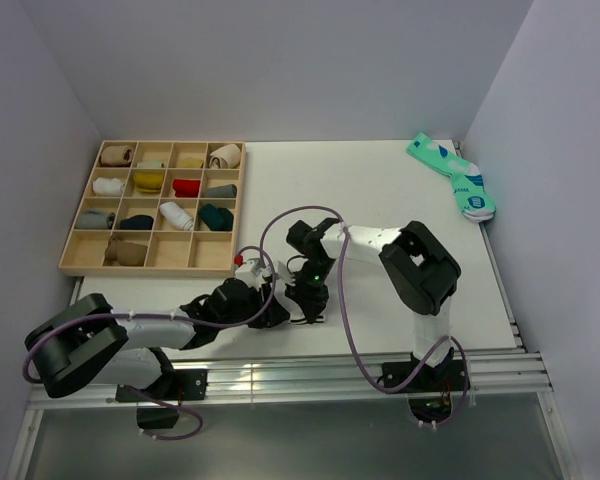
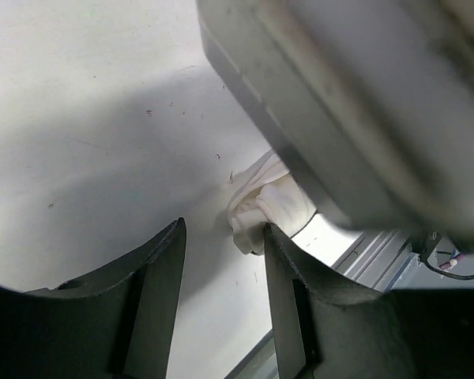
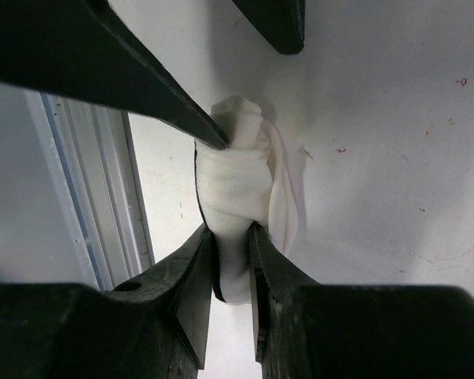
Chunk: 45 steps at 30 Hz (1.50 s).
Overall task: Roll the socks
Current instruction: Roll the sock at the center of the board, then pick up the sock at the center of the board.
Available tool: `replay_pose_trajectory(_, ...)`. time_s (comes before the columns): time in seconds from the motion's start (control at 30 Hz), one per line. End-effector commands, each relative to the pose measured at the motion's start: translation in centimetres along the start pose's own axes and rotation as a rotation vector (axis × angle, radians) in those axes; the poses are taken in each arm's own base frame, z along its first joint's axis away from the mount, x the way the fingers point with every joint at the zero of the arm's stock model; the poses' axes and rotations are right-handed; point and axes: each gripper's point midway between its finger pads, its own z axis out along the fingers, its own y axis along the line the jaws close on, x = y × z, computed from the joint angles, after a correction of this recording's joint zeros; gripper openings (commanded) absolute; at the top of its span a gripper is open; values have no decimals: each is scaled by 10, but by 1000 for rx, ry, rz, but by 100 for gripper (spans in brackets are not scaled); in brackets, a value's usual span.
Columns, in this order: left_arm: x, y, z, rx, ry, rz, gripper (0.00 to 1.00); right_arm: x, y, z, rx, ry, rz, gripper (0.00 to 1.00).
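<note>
1. Near edge, 6 o'clock: the left arm point(image 1: 80, 345) reaches in from 7 o'clock and the right arm point(image 1: 420, 265) from 5 o'clock. Their wrists meet just inside the metal rail point(image 1: 330, 372).
2. Right jaws: closed on the white sock point(image 3: 233, 185), one finger point(image 3: 193, 292) on each flank of its lower end. The sock is a tight upright bundle with a loose fold at its 3 o'clock side. A thin dark line along its 9 o'clock edge is possibly a cuff stripe.
3. Left jaws: open and gripping nothing. In the left wrist view the fingers point(image 2: 162, 292) stand apart over bare tabletop point(image 1: 370, 190), and the white sock point(image 2: 265, 205) lies at the tip of the 3 o'clock finger, outside the gap. In the right wrist view that tip touches the top of the bundle, with the other finger well apart.
4. The white sock lies on the tabletop between the two wrists, at about 6 o'clock of the surface. It is partly hidden beneath them in the top view.
5. Wooden tray point(image 1: 145, 270), 10 o'clock: a grid of compartments, many holding rolled socks point(image 1: 128, 252).
6. Teal pair point(image 1: 452, 172), 1 o'clock, far corner: it lies flat and unrolled, well apart from both arms.
</note>
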Motion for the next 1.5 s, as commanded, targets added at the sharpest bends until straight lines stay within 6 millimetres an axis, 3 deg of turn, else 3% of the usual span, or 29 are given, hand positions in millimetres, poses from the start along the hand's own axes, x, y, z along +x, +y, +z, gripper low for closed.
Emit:
replay_pose_trajectory(0.0, -29, -36, -9, 143, -127, 43, 50, 32, -21, 17, 64, 140, 59, 15)
replay_pose_trajectory(0.37, -21, -38, -15, 152, -112, -34, 49, 33, -28, 18, 101, 142, 89, 12)
replay_pose_trajectory(0.63, -8, -49, -30, 131, -135, -323, 46, 31, -33, 17, 140, 127, 124, 9)
replay_pose_trajectory(0.73, -2, -55, -28, 92, -131, -423, 47, 29, -35, 16, 160, 115, 134, 9)
replay_pose_trajectory(0.77, -6, -65, -27, 99, -133, -484, 47, 30, -35, 16, 163, 114, 139, 9)
replay_pose_trajectory(0.8, -2, -54, -23, 21, -140, -509, 47, 29, -36, 15, 167, 108, 141, 9)
replay_pose_trajectory(0.83, 9, -56, -20, -4, -114, -524, 47, 28, -36, 15, 169, 102, 143, 8)
replay_pose_trajectory(0.97, 13, -68, -18, -4, -146, -682, 47, 29, -39, 16, 181, 93, 162, 8)
replay_pose_trajectory(1.13, 24, -54, -16, -92, -204, -791, 47, 28, -41, 13, 192, 72, 182, 8)
replay_pose_trajectory(1.47, 18, -46, -12, -117, -287, -910, 48, 24, -45, 9, 201, 23, 227, 7)
